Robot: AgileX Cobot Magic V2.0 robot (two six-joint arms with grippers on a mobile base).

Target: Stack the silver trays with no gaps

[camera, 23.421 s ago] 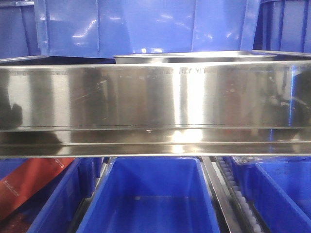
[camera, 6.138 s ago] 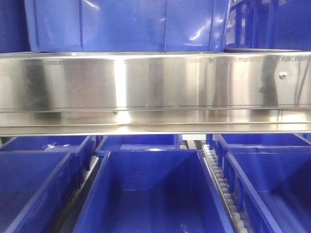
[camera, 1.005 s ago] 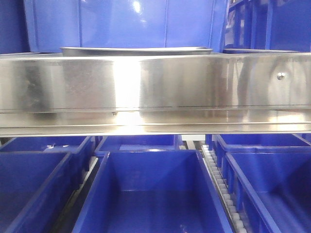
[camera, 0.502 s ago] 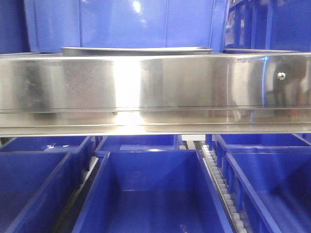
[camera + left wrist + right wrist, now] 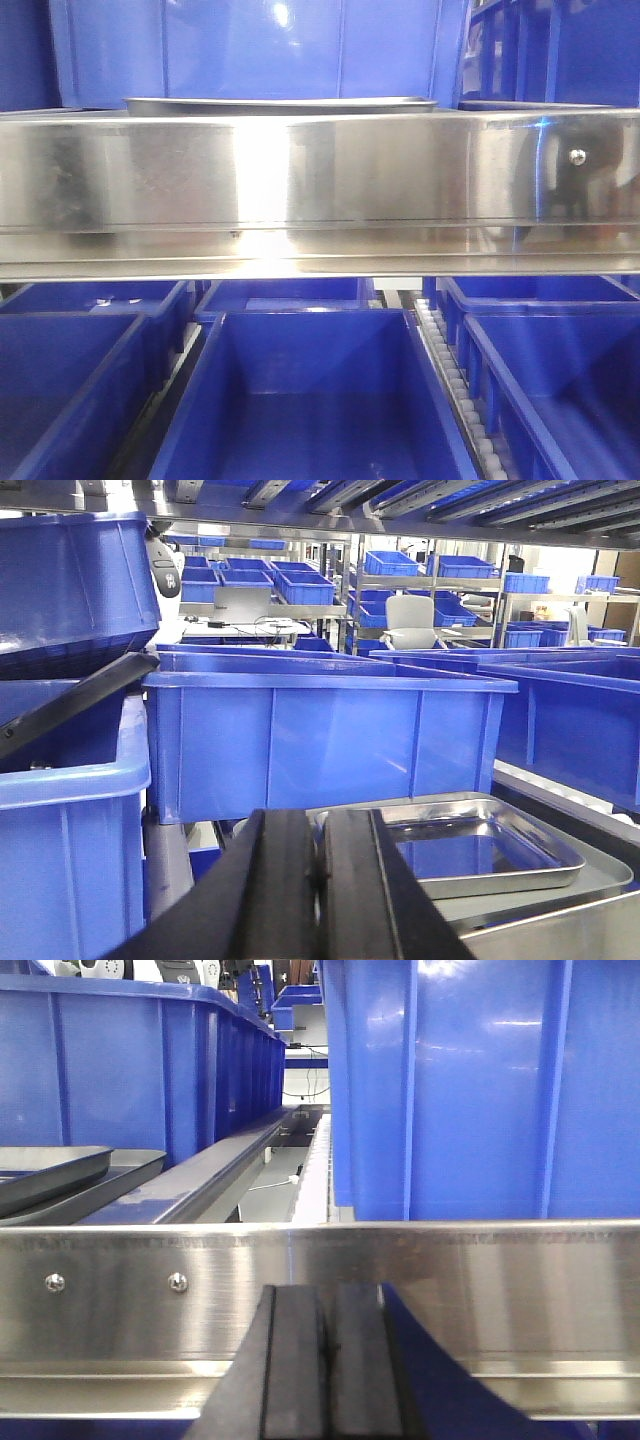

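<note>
Two silver trays sit one in the other on the shelf behind the steel rail. In the left wrist view the upper tray [image 5: 487, 852] lies inside the lower tray [image 5: 592, 885], its rim a little above the lower rim. The front view shows only their rim edge [image 5: 280, 103] above the rail. The right wrist view shows them at far left [image 5: 60, 1174]. My left gripper [image 5: 320, 822] is shut and empty, just left of the trays. My right gripper [image 5: 328, 1295] is shut and empty, in front of the rail, right of the trays.
A long steel rail [image 5: 320, 190] spans the shelf front. Large blue bins stand behind the trays [image 5: 330, 738] and to the right [image 5: 480, 1090]. Another blue bin [image 5: 70, 810] is close on the left. Open blue bins [image 5: 310, 400] fill the level below.
The trays have not moved over the last second. A dark reflection on the rail's right end has grown. About 6 s ago no tray rim showed above the rail.
</note>
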